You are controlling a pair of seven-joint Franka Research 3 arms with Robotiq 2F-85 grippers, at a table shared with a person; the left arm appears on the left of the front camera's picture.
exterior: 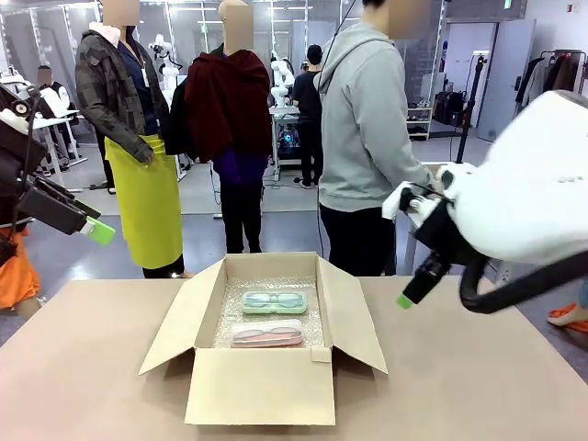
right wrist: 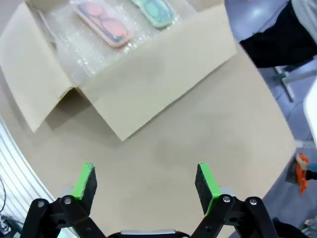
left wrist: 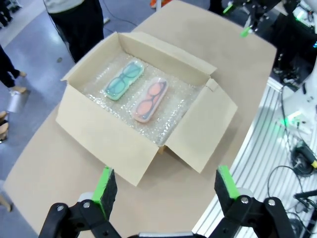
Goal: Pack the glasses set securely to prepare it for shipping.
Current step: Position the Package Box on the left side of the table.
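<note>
The glasses set lies inside an open cardboard box (exterior: 262, 386) on bubble wrap. The mint green case (exterior: 274, 301) is the farther one, and the pinkish case (exterior: 267, 333) lies nearer the front. The left wrist view looks down on both, mint case (left wrist: 124, 80) and pinkish case (left wrist: 150, 99) side by side. My left gripper (left wrist: 166, 191) hangs open, high up, well to the left of the box. Raised over bare table beside the box's right flap, my right gripper (right wrist: 144, 182) is open and holds nothing. The right wrist view catches the pinkish case (right wrist: 103, 21) and mint case (right wrist: 155, 11) at the top.
All four box flaps (exterior: 356, 322) stand open outward. The tan table (exterior: 478, 386) has free room on both sides of the box. A person in a grey hoodie (exterior: 367, 119) stands at the far edge. My right arm's white body (exterior: 533, 184) looms at the right.
</note>
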